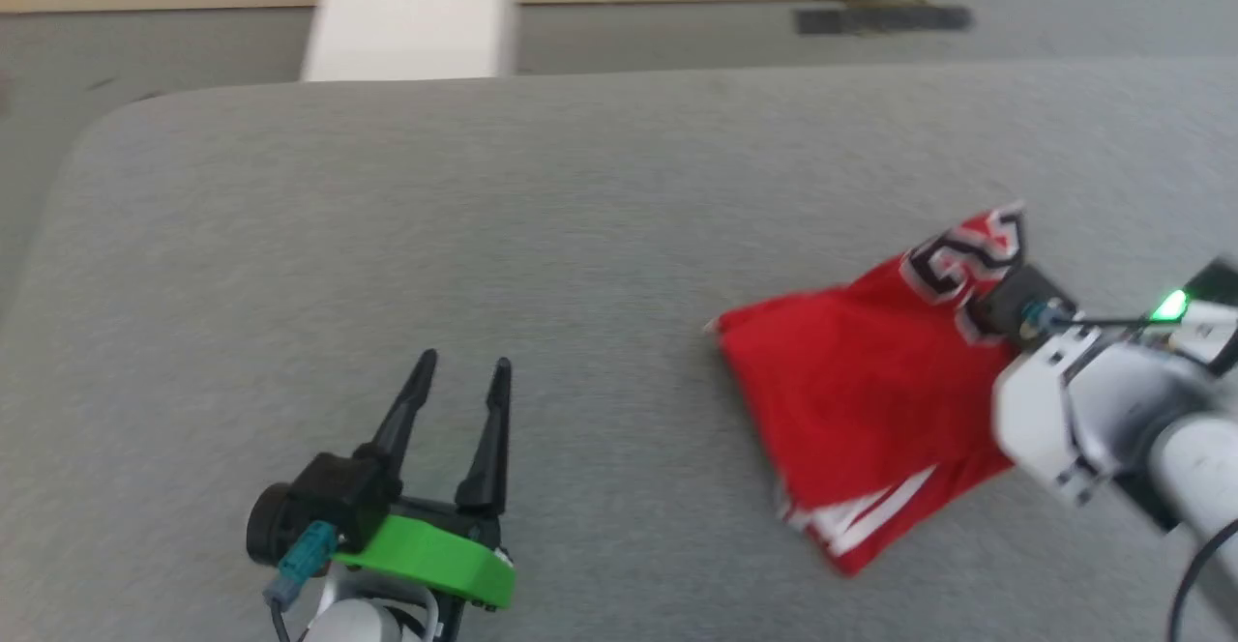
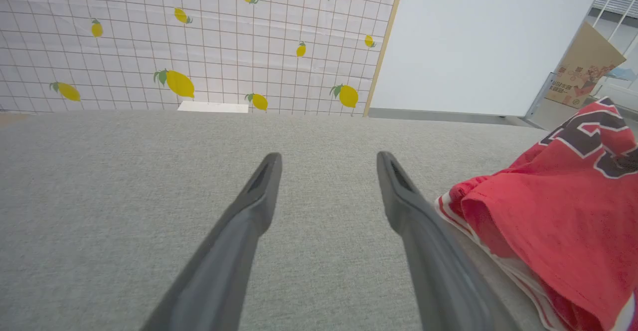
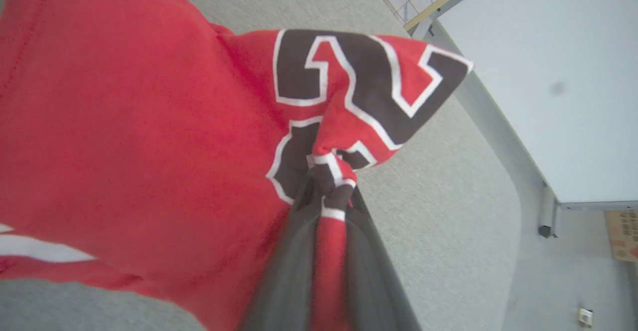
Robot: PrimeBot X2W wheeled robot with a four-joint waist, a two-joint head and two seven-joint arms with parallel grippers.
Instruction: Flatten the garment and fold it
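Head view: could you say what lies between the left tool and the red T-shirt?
In the head view, bare grey cloth surface separates left tool from red T-shirt.

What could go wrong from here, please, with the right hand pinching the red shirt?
1. The right hand grips only a small bunch of the garment at its printed number; the fabric may slip out under a pull.
2. The left hand is open and apart from the garment, so a one-sided pull would likely drag the crumpled heap across the table rather than flatten it.
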